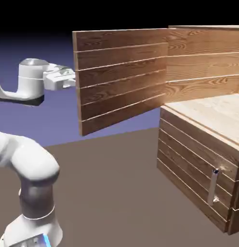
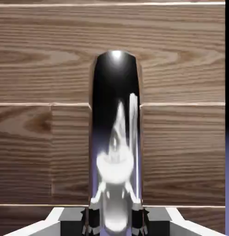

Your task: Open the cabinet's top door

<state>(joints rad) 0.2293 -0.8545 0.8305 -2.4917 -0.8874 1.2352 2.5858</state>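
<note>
The top door (image 1: 122, 77) stands wide of the cabinet (image 1: 205, 41), joined to it along its far edge, its free edge out to the exterior view's left beside the robot's hand. The gripper (image 2: 115, 222) is closed on the door's long shiny handle (image 2: 115, 92), a fingertip on either side of the bar, which makes good sense to me: a slim upright bar suits a pinch from both sides, and being near the free edge, away from the hinge, it gives the arm (image 1: 38, 166) good leverage. From where I stand, the door seems to hide the bar, so I can't fairly judge how firm the grip is. The lower panel (image 1: 189, 157) lies shut, its own small handle (image 1: 213, 187) untouched, as it should be. I'd call the job nearly or wholly done; what's left is perhaps a little more swing, following the door's arc so the fingers don't slip or twist against the bar, then letting go.
</note>
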